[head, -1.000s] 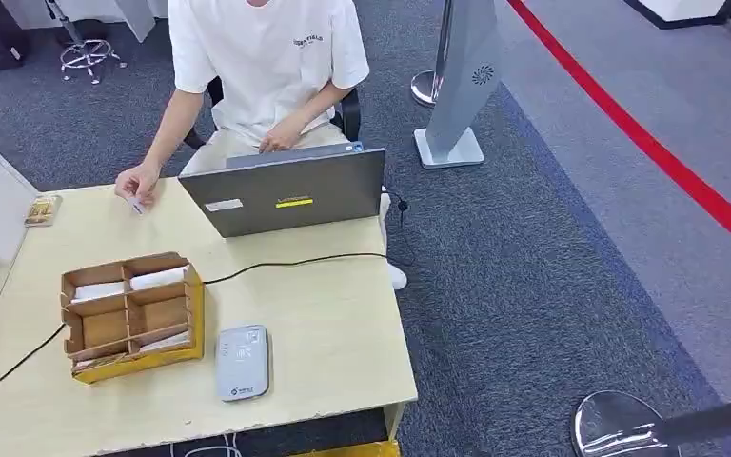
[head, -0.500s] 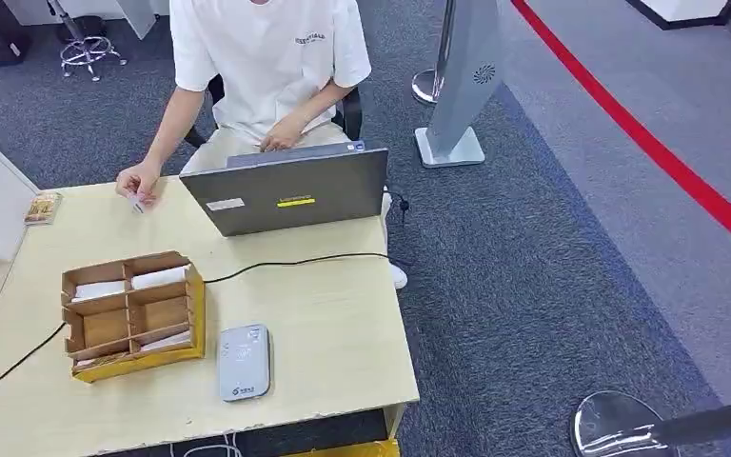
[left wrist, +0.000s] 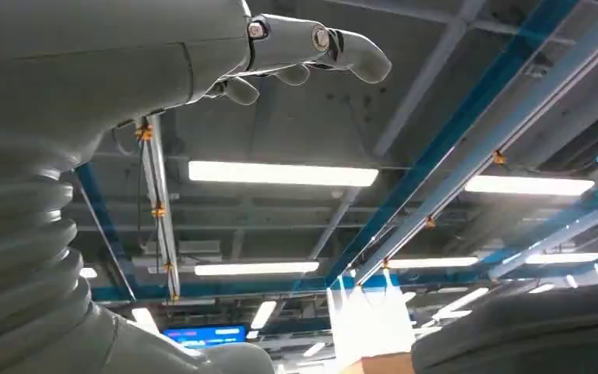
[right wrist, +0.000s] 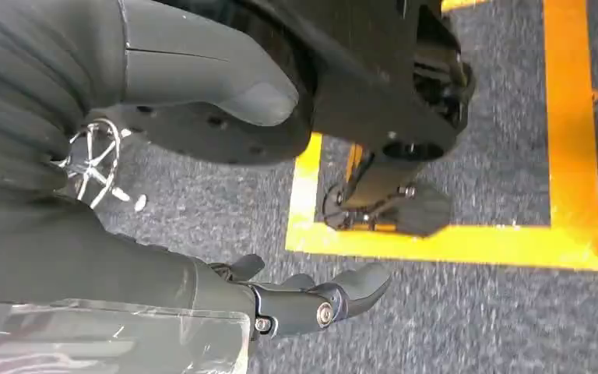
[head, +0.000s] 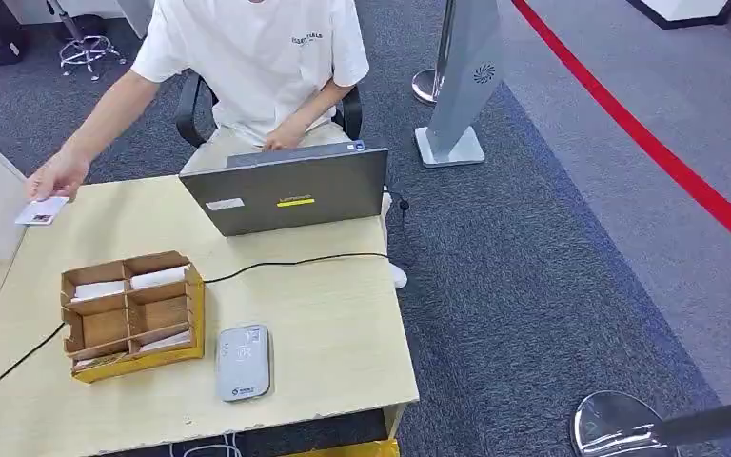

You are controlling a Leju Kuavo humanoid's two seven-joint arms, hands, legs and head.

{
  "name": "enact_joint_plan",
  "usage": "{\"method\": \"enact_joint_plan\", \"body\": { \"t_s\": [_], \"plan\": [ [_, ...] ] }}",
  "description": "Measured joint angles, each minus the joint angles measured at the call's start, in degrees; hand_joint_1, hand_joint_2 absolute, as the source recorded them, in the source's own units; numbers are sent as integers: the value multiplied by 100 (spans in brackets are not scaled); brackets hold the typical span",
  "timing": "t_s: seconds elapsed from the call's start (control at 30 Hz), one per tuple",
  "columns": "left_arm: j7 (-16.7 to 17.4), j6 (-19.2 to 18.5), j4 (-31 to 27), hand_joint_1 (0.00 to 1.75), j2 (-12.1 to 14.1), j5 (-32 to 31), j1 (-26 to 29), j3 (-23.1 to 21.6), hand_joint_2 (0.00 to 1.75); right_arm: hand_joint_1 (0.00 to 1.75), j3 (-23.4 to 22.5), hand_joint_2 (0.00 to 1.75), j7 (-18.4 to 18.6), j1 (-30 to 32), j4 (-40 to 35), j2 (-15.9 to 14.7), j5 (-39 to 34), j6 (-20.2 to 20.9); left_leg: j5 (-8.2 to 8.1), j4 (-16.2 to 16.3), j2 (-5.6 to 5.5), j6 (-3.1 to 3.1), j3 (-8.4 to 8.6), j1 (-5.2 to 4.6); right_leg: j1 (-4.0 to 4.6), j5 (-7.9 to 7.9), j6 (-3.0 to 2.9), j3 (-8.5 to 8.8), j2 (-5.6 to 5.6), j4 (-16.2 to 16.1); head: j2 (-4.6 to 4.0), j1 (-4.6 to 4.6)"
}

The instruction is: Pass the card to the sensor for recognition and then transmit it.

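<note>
A person's hand (head: 57, 176) holds a white card (head: 41, 211) over the table's far left corner. The grey card sensor (head: 243, 362) lies flat near the table's front edge, right of a cardboard organizer (head: 131, 314) whose compartments hold white cards. In the left wrist view, my left hand (left wrist: 296, 54) is raised against the ceiling, its fingers loosely extended and holding nothing. My right hand (right wrist: 304, 300) hangs over the carpet beside a yellow floor line, fingers apart and empty.
An open laptop (head: 290, 195) stands at the table's far side in front of the seated person (head: 257, 57). A black cable (head: 286, 262) runs across the table (head: 343, 324). A grey stand (head: 457, 105) and a red barrier belt (head: 666, 157) lie to the right.
The person's arm has swung from beside the laptop out to the table's far left corner, and that hand now holds a white card there. The camera hardly shifted.
</note>
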Motion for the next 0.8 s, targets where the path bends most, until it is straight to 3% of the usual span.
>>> {"method": "enact_joint_plan", "body": {
  "t_s": [0.2, 0.27, 0.53, 0.8],
  "plan": [
    [22, -1095, -105, 0, 603, -2, -952, -671, 175, 0, 0, 175, 4, -3, 0, -4, -7, 7, 3, 2, 0, 0, -2, 1, 1, 6, 0, -5, 0, 1, 0, -7],
    [46, -1308, -103, 0, 751, -82, -1353, -1017, 175, 0, 0, 175, 9, -13, -2, -7, -7, 15, 3, 2, -2, 0, 0, -1, -1, 6, 0, -2, 0, 1, 0, -11],
    [277, -1385, 116, 0, 741, -431, -2463, -2416, 175, 0, 0, 175, 13, -30, -2, -7, -2, 42, 2, 4, 4, 0, -5, -3, -3, 8, 2, -4, 9, 1, 0, -7],
    [424, -1376, 293, 0, 642, -376, -2708, -2843, 175, 0, 0, 175, 26, -24, -2, -9, -7, 7, 1, 4, 13, 0, -5, -1, -1, 7, 1, -14, 18, 1, 0, -7]
  ]
}}
